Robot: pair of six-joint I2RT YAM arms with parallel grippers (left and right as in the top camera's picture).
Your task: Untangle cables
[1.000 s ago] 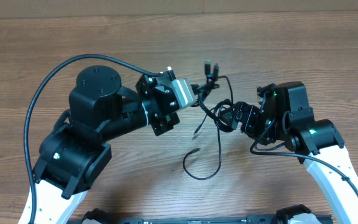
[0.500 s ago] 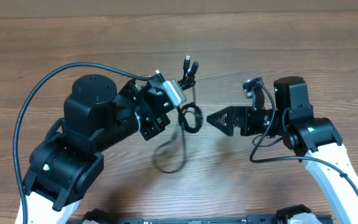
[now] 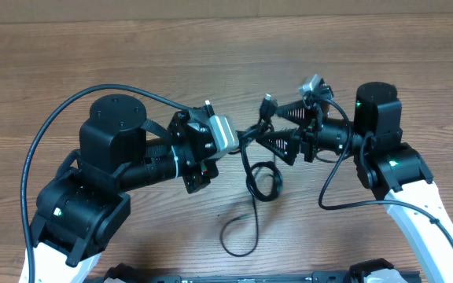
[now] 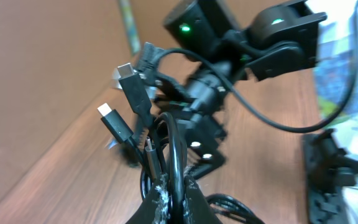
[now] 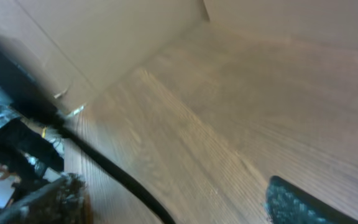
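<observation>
The left gripper (image 4: 173, 194) pinched the cables (image 4: 169, 140) between its fingertips at the bottom edge. Two plugs (image 4: 129, 78) with metal tips stuck up and leftward above the bundle. Behind them hung the blurred right arm (image 4: 219, 43) over the table (image 4: 55, 174).

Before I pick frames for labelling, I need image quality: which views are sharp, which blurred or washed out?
Overhead: sharp and evenly lit, the cables crisp against the table. Left wrist: plug ends near the lens fairly sharp, the right arm behind soft, the right edge glaring white. Right wrist: smeared throughout, a black cord only a streak, its fingers dark smudges.
</observation>
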